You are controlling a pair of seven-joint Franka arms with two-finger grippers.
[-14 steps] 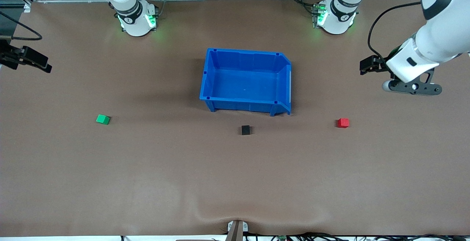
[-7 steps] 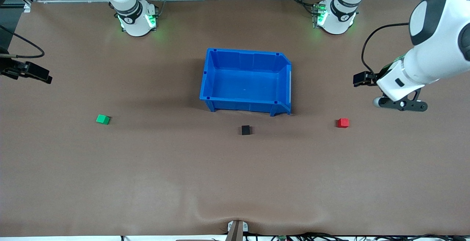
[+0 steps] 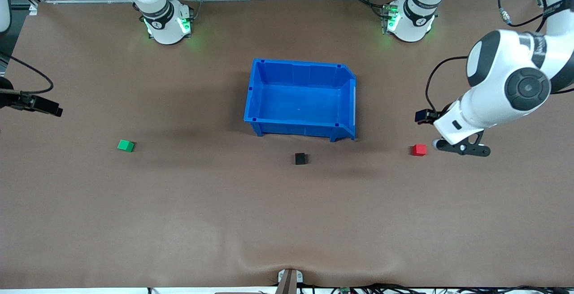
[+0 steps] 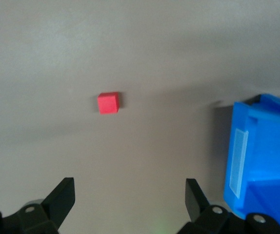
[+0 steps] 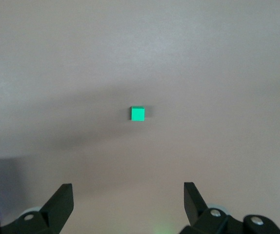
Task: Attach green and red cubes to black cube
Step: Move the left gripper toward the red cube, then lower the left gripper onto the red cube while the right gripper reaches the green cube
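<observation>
The green cube (image 3: 126,145) lies toward the right arm's end of the table. The black cube (image 3: 300,158) lies in the middle, just nearer the front camera than the blue bin. The red cube (image 3: 419,150) lies toward the left arm's end. My left gripper (image 4: 129,187) is open and empty, in the air beside the red cube (image 4: 108,103) on its left-arm-end side. My right gripper (image 5: 128,192) is open and empty, over the table's edge at the right arm's end, apart from the green cube (image 5: 137,113).
A large blue bin (image 3: 256,105) stands open in the middle of the table, between the arm bases and the black cube. Its corner shows in the left wrist view (image 4: 262,156). Brown table surface surrounds all three cubes.
My left arm has swung down toward the front camera and closer to the red cube. My right hand has shifted a little toward the front camera. The cubes have not moved.
</observation>
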